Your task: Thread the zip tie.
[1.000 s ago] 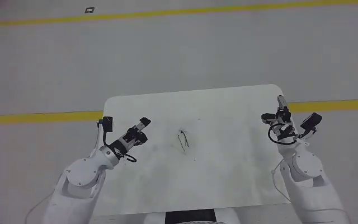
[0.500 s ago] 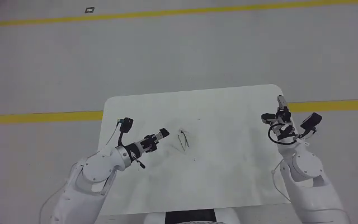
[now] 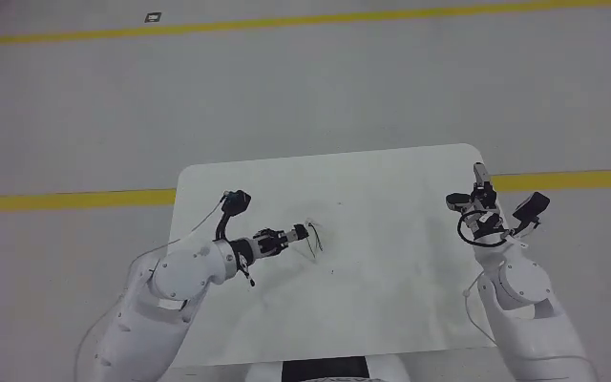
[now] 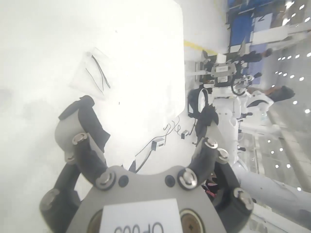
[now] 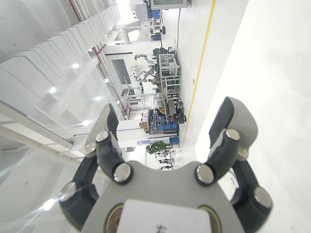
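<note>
— From above, where's the zip tie (image 3: 314,239)?
— Mid-table (image 3: 382,296), with the left hand (image 3: 303,232) just beside it. The right hand (image 3: 477,187) is at the table's right edge.
— Left wrist?
— Left hand (image 4: 142,109) spread wide, empty, zip tie (image 4: 98,76) ahead.
— Right wrist?
— Right hand (image 5: 167,107) wide too, holding nothing.

Zip tie (image 3: 313,238): thin dark strands lying flat on the white table (image 3: 401,286). Left gripper (image 3: 303,232): raised, tip just beside the zip tie; no contact. Right gripper (image 3: 470,189): well apart from the zip tie, on its opposite side, over the table edge.
</note>
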Motion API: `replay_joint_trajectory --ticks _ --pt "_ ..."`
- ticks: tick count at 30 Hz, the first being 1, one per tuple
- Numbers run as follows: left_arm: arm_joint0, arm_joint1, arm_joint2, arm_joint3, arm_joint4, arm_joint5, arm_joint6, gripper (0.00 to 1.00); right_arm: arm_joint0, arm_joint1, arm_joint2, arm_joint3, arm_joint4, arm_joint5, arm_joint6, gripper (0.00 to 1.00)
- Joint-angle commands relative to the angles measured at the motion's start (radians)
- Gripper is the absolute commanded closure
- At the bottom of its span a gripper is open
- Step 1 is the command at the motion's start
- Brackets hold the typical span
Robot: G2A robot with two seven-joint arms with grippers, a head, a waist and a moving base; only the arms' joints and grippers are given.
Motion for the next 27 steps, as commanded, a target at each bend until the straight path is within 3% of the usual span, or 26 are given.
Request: replay_joint_trajectory --ticks 1,4,16,18,21,27 --pt "-0.028 0.002 0.028 0.011 0.059 0.022 -0.043 0.00 0.000 0.000 0.000 0.000 0.000 0.000 0.000 0.00" --pt "-0.055 0.006 0.053 0.028 0.150 0.022 -0.131 0.00 0.000 0.000 0.000 0.000 0.000 0.000 0.000 0.00" --pt "-0.055 0.006 0.053 0.028 0.150 0.022 -0.131 0.00 0.000 0.000 0.000 0.000 0.000 0.000 0.000 0.00" --pt "-0.073 0.012 0.081 0.002 0.274 0.022 -0.152 0.00 0.000 0.000 0.000 0.000 0.000 0.000 0.000 0.00" --pt "-0.113 0.011 0.112 0.008 0.349 0.022 -0.221 0.00 0.000 0.000 0.000 0.000 0.000 0.000 0.000 0.00" --pt "-0.244 -0.013 0.190 0.054 0.501 0.022 -0.409 0.00 0.000 0.000 0.000 0.000 0.000 0.000 0.000 0.00"
